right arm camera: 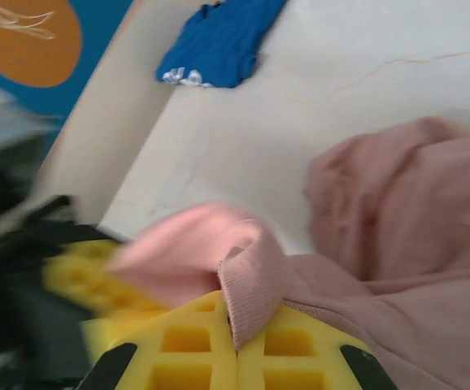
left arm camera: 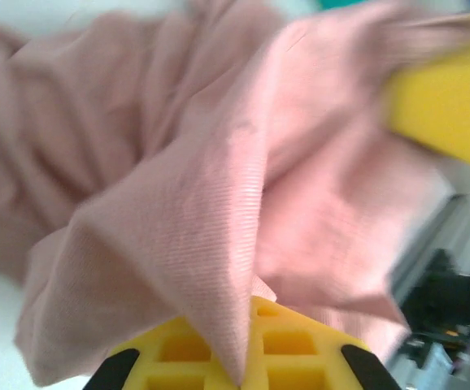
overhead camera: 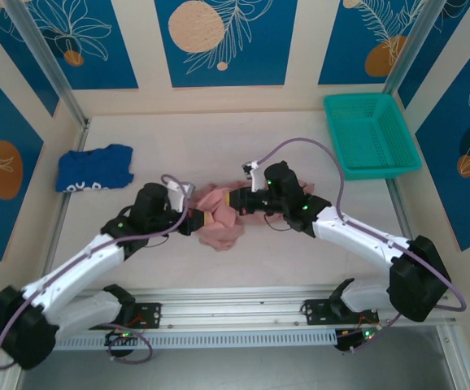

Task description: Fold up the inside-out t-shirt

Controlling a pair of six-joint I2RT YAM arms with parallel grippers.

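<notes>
Top external view. A: State the position of the inside-out t-shirt (overhead camera: 221,221).
B: It lies crumpled in 1 pink heap at mid-tabletop (overhead camera: 219,138), between the 2 arms. The blue garment (overhead camera: 94,168) lies well apart at the far left; the teal basket (overhead camera: 371,134) stands at the far right.
A: State the left claw (overhead camera: 196,218).
B: Clenched on the t-shirt. In the left wrist view, a peak of pink cloth runs down into the seam between both yellow fingers (left arm camera: 316,364), which meet with no gap. The grip is at the heap's left edge.
A: State the right claw (overhead camera: 237,200).
B: Also clenched on the t-shirt. In the right wrist view, a ribbed hem edge is pinched between its yellow fingers (right arm camera: 324,361), and a loop of cloth curls over to the left of the pinch. The grip is near the heap's middle.
A: Relation of the 2 claws?
B: Near each other, facing across the heap. The cloth between them is bunched, not spread flat.
</notes>
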